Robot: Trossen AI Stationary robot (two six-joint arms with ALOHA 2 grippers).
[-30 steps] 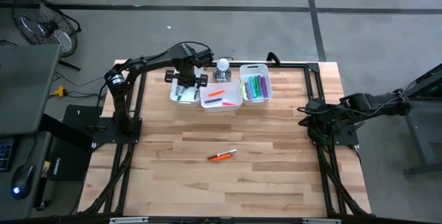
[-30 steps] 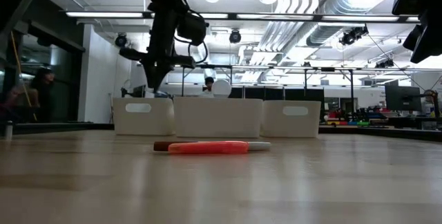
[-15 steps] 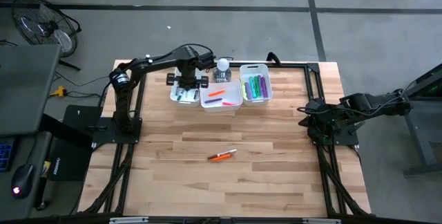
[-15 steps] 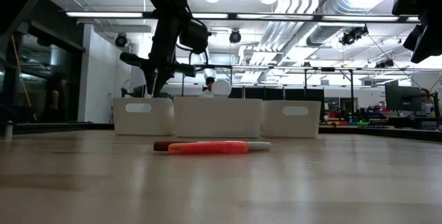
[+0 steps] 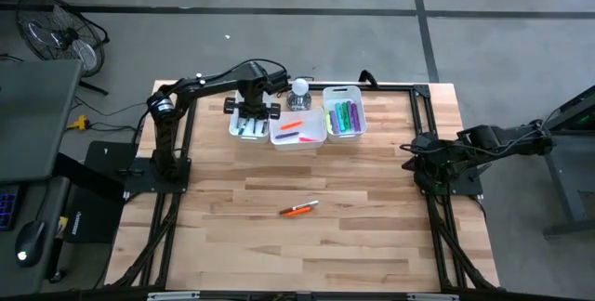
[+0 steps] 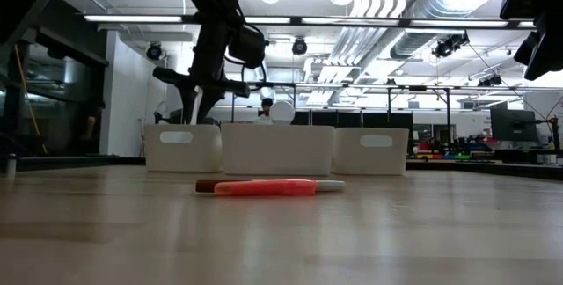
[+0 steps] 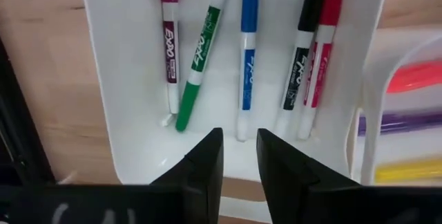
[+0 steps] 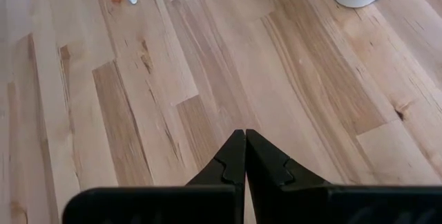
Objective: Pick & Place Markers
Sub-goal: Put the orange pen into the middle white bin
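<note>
My left gripper (image 5: 252,108) (image 7: 240,151) hangs open over the left white bin (image 5: 238,132), fingers pointing down and holding nothing. In the left wrist view, purple (image 7: 168,41), green (image 7: 199,54), blue (image 7: 248,51), black (image 7: 300,61) and red (image 7: 322,54) markers lie flat on that bin's floor. The middle bin (image 5: 310,139) holds orange and pink markers (image 5: 291,125). Green and purple ones (image 5: 344,115) fill the right bin. An orange marker (image 5: 296,211) (image 6: 264,187) and a white-barrelled one (image 6: 327,185) lie side by side on the table. My right gripper (image 5: 416,163) (image 8: 245,144) waits shut at the table's right edge.
The three bins stand in a row along the far edge (image 6: 277,149). A white round object (image 5: 300,89) sits behind them. A black frame (image 5: 423,106) borders the wooden table. Bare wood lies around the two loose markers.
My left gripper has moved down slightly above the left bin. Nothing else has moved.
</note>
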